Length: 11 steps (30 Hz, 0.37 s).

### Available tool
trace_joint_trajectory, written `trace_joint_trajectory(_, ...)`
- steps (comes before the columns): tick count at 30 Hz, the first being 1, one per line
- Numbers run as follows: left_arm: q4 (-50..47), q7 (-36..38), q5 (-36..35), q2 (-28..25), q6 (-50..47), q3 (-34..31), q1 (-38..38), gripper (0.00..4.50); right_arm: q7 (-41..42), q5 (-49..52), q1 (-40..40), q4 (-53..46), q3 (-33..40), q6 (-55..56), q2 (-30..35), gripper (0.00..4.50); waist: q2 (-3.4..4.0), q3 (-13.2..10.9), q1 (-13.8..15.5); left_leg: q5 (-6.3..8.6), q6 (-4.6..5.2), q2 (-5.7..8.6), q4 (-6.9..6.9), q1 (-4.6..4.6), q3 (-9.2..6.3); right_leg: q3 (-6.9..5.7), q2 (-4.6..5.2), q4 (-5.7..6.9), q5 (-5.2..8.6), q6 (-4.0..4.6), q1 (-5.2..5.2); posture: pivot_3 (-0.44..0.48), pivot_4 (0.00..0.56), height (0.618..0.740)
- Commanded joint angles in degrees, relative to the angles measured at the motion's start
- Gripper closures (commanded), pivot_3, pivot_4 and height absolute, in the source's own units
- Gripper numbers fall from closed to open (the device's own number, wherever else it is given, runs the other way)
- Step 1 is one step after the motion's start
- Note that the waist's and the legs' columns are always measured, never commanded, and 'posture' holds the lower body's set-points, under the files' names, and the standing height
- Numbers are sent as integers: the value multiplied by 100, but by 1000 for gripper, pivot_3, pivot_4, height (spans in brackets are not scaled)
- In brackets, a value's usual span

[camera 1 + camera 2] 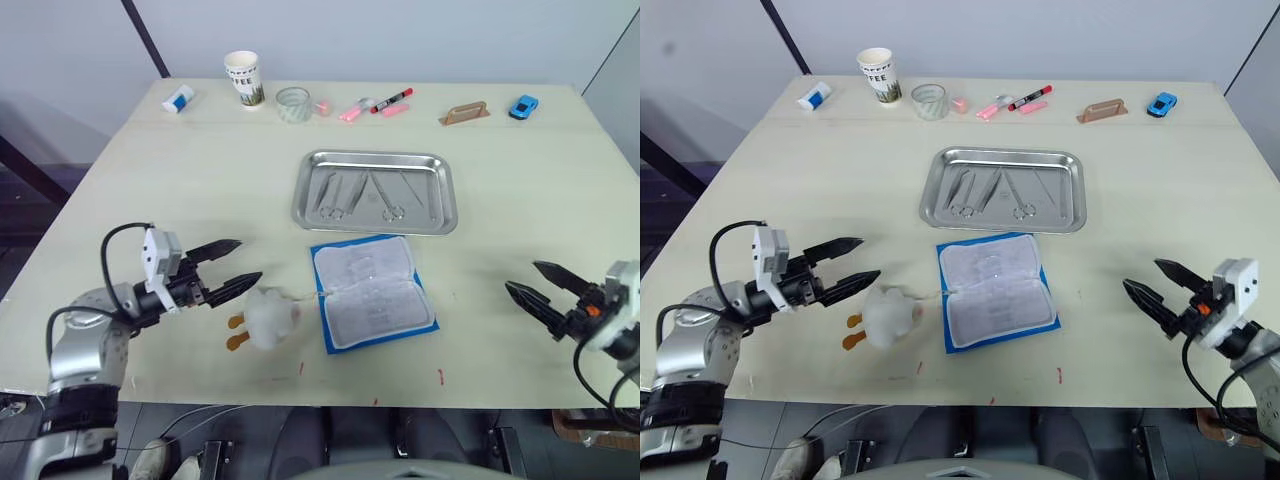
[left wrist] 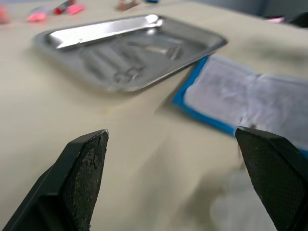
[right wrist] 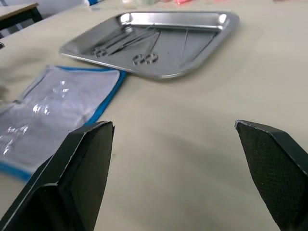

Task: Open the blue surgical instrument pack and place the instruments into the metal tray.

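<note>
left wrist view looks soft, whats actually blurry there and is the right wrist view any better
In the left wrist view the metal tray and the open blue surgical instrument pack are smeared, the instruments mere streaks; the right wrist view is crisper, ring handles readable, with glare on the tray's far rim.

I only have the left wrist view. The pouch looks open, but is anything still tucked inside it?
Observer: No. The blue surgical instrument pack lies spread open, its pale lining bare.
Operator: So where are the tools?
Observer: The instruments lie in the metal tray, ring-handled scissors among them.
Operator: And the right gripper?
Observer: The right gripper hangs open over bare table to the pack's right, touching nothing.
</note>
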State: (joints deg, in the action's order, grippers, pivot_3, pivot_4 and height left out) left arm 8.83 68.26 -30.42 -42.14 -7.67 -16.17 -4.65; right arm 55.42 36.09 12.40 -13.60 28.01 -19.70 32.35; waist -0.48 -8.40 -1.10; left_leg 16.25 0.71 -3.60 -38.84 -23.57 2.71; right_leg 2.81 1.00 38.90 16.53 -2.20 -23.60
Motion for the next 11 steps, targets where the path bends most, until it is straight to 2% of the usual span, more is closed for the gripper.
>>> trace_joint_trajectory(1,-279,-283,159,-131,105,-348,401,0,272,57,341,-52,298,371,101,86,-6,-4,28,0,0,0,0,6,0,1,0,0,0,0,6,0,150,718)
trace_joint_trajectory(6,-285,-621,359,-141,304,-663,970,0,573,107,932,63,458,628,85,86,-10,-4,47,-1,-2,-1,-4,28,3,5,-4,7,1,2,21,0,150,718)
trace_joint_trajectory(11,-220,-690,346,-157,328,-871,1176,0,661,179,1113,137,536,762,92,86,-14,-6,47,-1,-2,-2,-4,27,7,6,-3,5,1,2,21,0,150,718)
